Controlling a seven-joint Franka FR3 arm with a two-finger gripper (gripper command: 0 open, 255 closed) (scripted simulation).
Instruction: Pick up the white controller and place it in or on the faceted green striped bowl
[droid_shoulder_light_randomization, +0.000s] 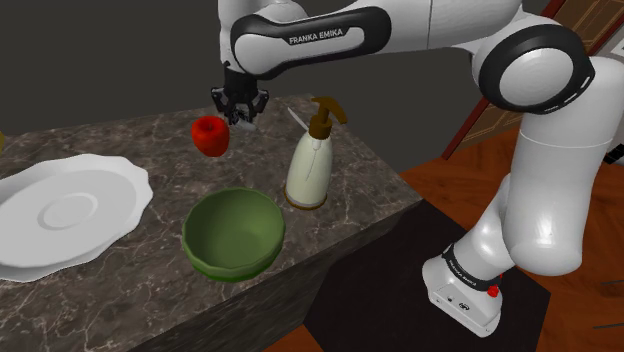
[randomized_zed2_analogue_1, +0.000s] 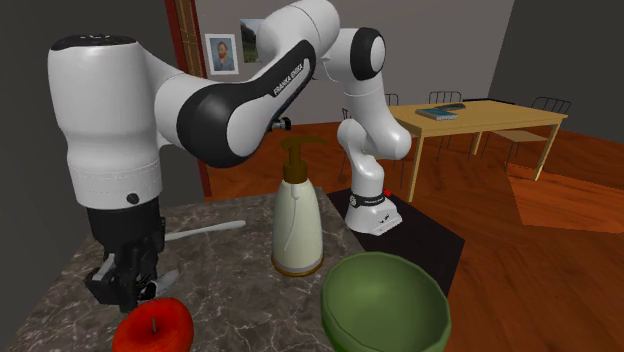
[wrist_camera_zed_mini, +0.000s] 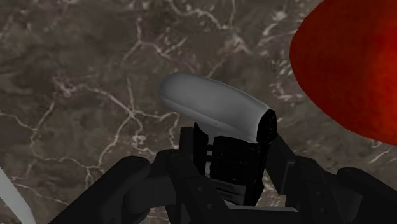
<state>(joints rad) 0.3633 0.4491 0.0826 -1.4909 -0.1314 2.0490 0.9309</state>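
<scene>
The fingers (wrist_camera_zed_mini: 299, 178) are closed on the controller (wrist_camera_zed_mini: 213, 105). They clasp it at its dark end, and the pale rounded body juts out past the tips over the marble worktop (droid_shoulder_light_randomization: 150, 290). From the second exterior view the same pale stub pokes out just beside the black hand. I cannot tell whether it is touching the stone or clear of it.

The apple (droid_shoulder_light_randomization: 210, 135) sits just beside the fingers, red and close enough to crowd that side. In the wrist view it bulks large next to the controller's end.

The bowl (droid_shoulder_light_randomization: 233, 232), plain green and standing empty, is nearer the front of the worktop, apart from the apple with a strip of bare marble between them. Its rim comes close to the worktop's front edge.

A cream bottle (droid_shoulder_light_randomization: 308, 165) with a brown pump stands upright to the shoulder view's right of the bowl. It is near the edge where the stone drops away to the dark mat and wooden floor. Behind the bottle lies a thin white stick (randomized_zed2_analogue_1: 205, 230), flat on the stone.

A scalloped white plate (droid_shoulder_light_randomization: 65, 210) takes up the shoulder view's left side, well apart from the fingers. Open marble runs between plate and bowl, and between plate and apple. The arm (droid_shoulder_light_randomization: 300, 40) stretches in level above the bottle.
</scene>
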